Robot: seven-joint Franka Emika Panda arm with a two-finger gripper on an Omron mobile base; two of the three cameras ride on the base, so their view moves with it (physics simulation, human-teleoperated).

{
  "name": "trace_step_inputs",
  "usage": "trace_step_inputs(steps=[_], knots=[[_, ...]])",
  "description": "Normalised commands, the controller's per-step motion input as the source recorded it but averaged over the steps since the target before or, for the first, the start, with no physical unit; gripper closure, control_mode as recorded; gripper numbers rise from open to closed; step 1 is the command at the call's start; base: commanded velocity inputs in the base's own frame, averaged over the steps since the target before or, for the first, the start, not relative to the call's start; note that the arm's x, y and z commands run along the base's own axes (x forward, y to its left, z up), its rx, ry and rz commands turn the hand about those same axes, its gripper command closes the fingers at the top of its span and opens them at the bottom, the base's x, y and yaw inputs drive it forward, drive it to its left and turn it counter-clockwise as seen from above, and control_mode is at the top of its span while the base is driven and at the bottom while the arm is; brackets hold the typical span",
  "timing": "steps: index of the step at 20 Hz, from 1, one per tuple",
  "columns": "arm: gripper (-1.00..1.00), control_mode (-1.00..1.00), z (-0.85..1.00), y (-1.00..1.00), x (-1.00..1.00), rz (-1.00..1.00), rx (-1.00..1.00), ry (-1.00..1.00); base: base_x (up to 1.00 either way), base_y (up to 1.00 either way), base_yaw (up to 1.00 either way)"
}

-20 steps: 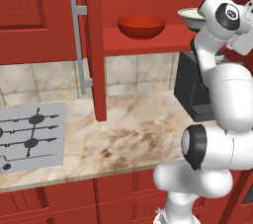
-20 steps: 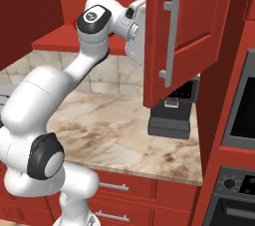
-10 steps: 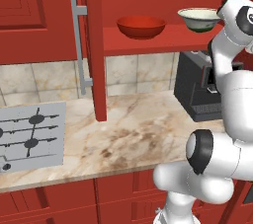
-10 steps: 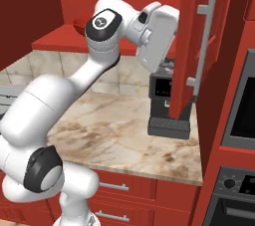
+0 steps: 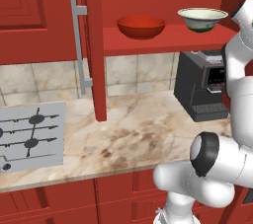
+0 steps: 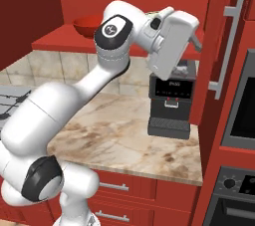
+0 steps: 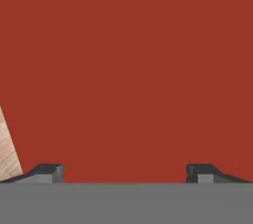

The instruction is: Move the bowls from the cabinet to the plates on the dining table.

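From the left base camera I see the cabinet [image 5: 91, 45] standing open, a glossy red wooden wall unit with raised-panel doors and a long grey bar handle [image 5: 79, 45]. On its smooth red inner shelf [image 5: 163, 40] sit both bowls, well apart. The wide, shiny plain red bowl [image 5: 141, 26] is at about 12 o'clock in that view. The smaller cream-white bowl [image 5: 202, 19], with a flared rim and a dark green foot, sits toward 1 o'clock.

Below the shelf runs a beige, brown-veined marble counter [image 5: 138, 134] with a flat grey cooktop [image 5: 29, 136] at 9 o'clock and a boxy black coffee machine [image 5: 202, 90] at 3 o'clock. The wall behind is pale square tile [image 5: 133, 72].

From the right base camera, my white arm bends up to shelf height, the blocky hand close in front of the open right-hand door [image 6: 219, 46].

Through the hand camera, my gripper [image 7: 125, 171] has its two small dark fingertips [image 7: 49, 171] spread wide with nothing between them. It faces a flat, featureless red surface, with a sliver of pale wood grain at 8 o'clock.
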Motion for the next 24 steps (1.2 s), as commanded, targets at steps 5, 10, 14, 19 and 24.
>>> trace_step_inputs(steps=[5,10,14,19,24], knots=[[-1.00,-1.00,0.00,-0.07,-0.03,0.00,0.00,0.00,0.00,0.00,0.00],[-1.00,-1.00,0.00,0.12,-0.03,0.02,0.00,-0.01,0.00,0.00,0.00],[-1.00,-1.00,0.00,0.52,-0.27,0.04,0.00,-0.10,0.00,0.00,0.00],[-1.00,-1.00,0.00,0.79,-0.41,0.03,0.00,-0.08,0.00,0.00,0.00],[-1.00,-1.00,0.00,0.80,-0.45,0.02,0.00,-0.08,0.00,0.00,0.00]])
